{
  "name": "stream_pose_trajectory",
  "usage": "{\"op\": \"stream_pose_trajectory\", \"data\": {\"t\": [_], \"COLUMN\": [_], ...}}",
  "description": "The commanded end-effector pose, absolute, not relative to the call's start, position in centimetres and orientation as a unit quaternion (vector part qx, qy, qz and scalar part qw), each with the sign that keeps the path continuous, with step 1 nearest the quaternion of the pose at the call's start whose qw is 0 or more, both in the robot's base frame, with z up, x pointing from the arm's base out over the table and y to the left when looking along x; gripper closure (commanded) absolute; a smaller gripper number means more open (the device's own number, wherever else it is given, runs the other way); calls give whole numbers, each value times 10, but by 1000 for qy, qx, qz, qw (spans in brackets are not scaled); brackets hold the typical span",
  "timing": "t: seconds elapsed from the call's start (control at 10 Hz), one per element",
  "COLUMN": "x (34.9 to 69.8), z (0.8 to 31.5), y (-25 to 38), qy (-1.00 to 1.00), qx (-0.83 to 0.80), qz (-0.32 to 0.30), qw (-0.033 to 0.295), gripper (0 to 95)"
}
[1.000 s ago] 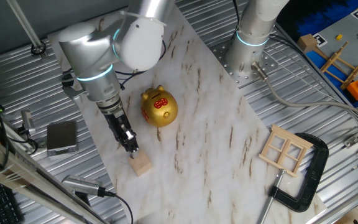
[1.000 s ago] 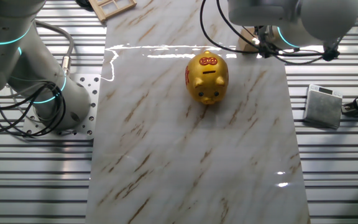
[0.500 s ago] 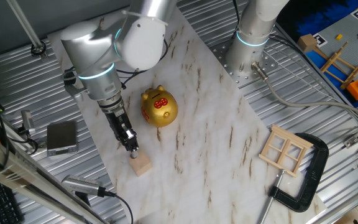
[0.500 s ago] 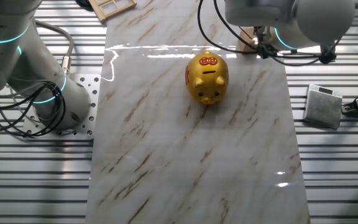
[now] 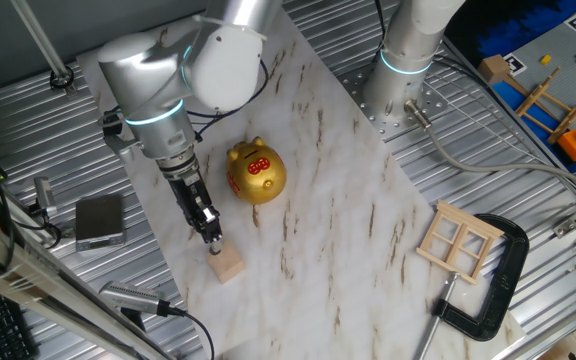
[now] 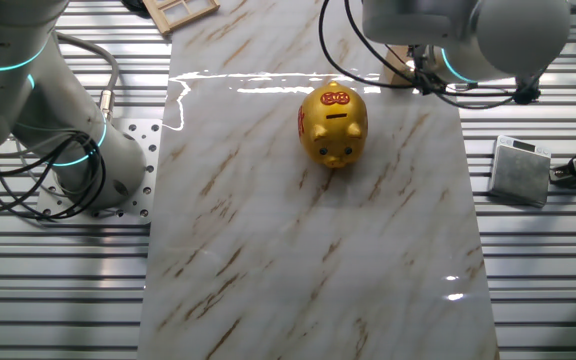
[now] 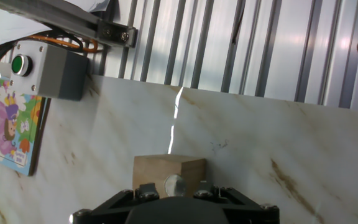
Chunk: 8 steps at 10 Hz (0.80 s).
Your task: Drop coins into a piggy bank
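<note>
on the marbled board [image 5: 338, 200] near its front-left edge, the gripper [image 5: 211, 238] points down right over a small pale wooden cube [image 5: 227, 265], its tips just at the cube's top. from the hand view the cube [image 7: 169, 176] sits directly below the fingers, and a small grey round disc, the coin [image 7: 174, 184], shows at the cube's top between the two finger bases; i cannot tell whether it lies on the wood or is pinched. the fingertips themselves are cut off at the bottom of that view, and in the fixed view they are too small to read, so how far apart they stand i cannot tell. the gold piggy bank [image 5: 256, 172] stands upright on the board, apart from the cube and just beside the arm's forearm, with red markings on its back; in the other fixed view the pig [image 6: 334, 124] faces the camera, its slot on top showing dark. on the board also lie a grey box with a green button [image 7: 47, 71] and a colourful picture book [image 7: 12, 122]; off it lie a small wooden window frame [image 5: 460, 241] and a black c-clamp [image 5: 490, 290] on the ribbed metal table [image 5: 528, 180].
</note>
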<state>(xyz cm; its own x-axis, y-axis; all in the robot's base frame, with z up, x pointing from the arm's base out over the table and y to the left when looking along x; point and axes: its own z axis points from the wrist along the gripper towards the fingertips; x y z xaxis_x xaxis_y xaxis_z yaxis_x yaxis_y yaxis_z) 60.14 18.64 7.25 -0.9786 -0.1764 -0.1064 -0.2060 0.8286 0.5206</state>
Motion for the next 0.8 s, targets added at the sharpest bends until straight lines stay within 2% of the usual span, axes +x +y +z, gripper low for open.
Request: {"op": "stream_pose_trajectory", "data": {"t": [0.1, 0.8], "x": [603, 605], "z": [73, 69], "y": [188, 187], "qy": [954, 953], "qx": [-99, -99], "qz": [283, 286], "qw": [28, 30], "gripper": [760, 760]}}
